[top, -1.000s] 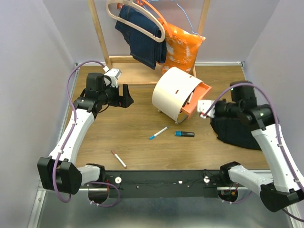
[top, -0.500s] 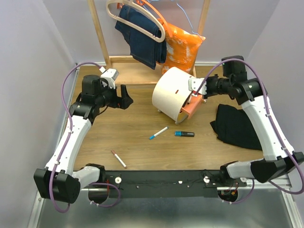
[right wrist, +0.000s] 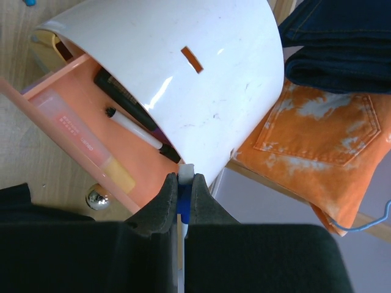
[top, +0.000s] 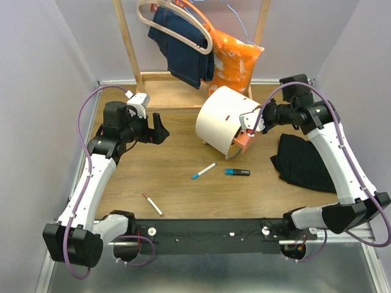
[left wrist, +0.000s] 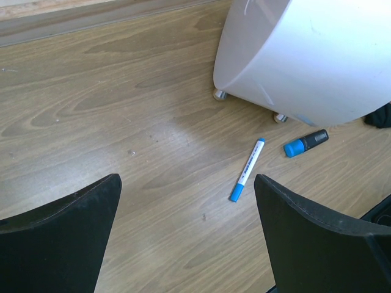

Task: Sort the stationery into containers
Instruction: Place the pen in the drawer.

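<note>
The cream-white round-topped cabinet (top: 225,117) stands at mid table with an orange drawer (top: 245,138) pulled open. My right gripper (top: 250,124) hangs over that drawer, shut on a blue-and-white pen (right wrist: 186,178). The drawer (right wrist: 68,139) holds a black marker (right wrist: 125,97), a white pen (right wrist: 133,130) and a pink-yellow item (right wrist: 82,149). On the table lie a white pen with a blue cap (top: 204,171), a black marker with a blue cap (top: 237,172) and a white pen with a dark red cap (top: 153,204). My left gripper (top: 160,127) is open and empty, left of the cabinet.
A dark folded cloth (top: 303,162) lies at the right. A wooden clothes rack (top: 129,49) with hanging jeans (top: 182,43) and an orange bag (top: 234,61) stands at the back. The left wrist view shows the cabinet (left wrist: 305,55) and both blue-capped pens (left wrist: 247,170).
My right arm shifted a little by the open drawer, carrying the pen. My left gripper barely moved and stayed open.
</note>
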Robot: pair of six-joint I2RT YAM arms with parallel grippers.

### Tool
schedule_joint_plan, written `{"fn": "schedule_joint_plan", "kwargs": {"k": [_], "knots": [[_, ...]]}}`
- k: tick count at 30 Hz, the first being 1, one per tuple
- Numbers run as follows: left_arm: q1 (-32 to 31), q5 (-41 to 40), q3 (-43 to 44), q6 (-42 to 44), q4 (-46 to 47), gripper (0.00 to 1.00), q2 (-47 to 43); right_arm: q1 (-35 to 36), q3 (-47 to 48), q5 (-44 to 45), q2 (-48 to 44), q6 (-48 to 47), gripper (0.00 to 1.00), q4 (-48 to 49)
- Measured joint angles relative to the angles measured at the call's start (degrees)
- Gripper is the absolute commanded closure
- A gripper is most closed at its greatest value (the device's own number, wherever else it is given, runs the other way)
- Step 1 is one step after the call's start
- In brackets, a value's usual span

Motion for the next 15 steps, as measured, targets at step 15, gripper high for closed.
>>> {"fn": "schedule_joint_plan", "kwargs": {"k": [15], "knots": [[0.0, 1.2, 0.2, -0.5, -0.1, 0.01, 0.9, 0.9, -5.1, -1.3, -1.7, 2.9, 0.39, 0.7]]}}
